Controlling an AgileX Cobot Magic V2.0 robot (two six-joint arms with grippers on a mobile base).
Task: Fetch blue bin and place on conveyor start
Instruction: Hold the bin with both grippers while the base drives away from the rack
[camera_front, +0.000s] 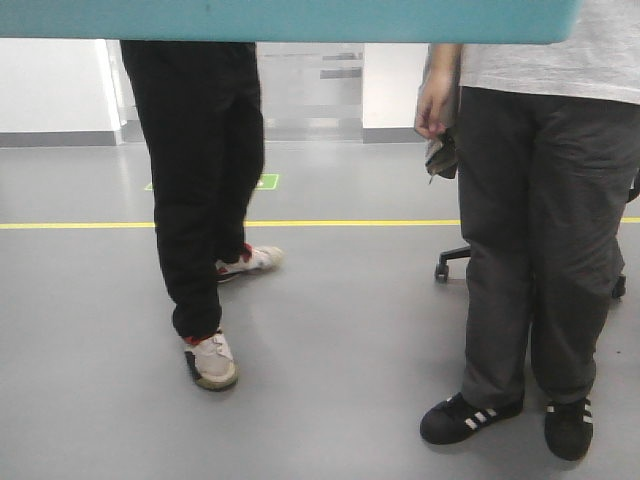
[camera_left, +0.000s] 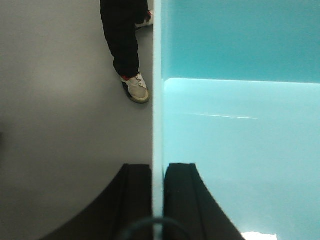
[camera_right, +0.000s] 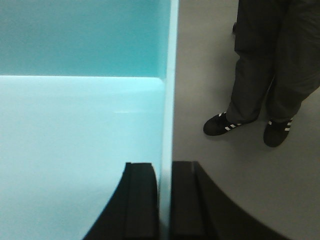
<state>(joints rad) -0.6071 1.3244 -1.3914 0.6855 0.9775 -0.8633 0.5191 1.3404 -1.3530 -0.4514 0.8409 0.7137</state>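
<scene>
Turquoise plastic, smooth: blue bin (camera_front: 290, 20), seen as a band along the top edge of the front view, raised above the grey floor (camera_front: 340, 330).

Front view, left to right: yellow floor line (camera_front: 80, 225); person in black trousers (camera_front: 200, 170), white-and-red trainers (camera_front: 212, 360); green floor mark (camera_front: 266, 181); chair castor (camera_front: 442, 272); person in grey trousers (camera_front: 545, 240), black striped shoes (camera_front: 468, 418).

Left wrist view: floor at left, bin interior at right. Left gripper (camera_left: 158, 172) at bottom centre, black fingers (camera_left: 137, 185) pressed on either side of the bin's side wall, one outside, one inside.

Right wrist view: bin interior at left, floor at right. Right gripper (camera_right: 165, 172) at bottom centre, clamped across the opposite wall, one finger inside, one outside.
</scene>
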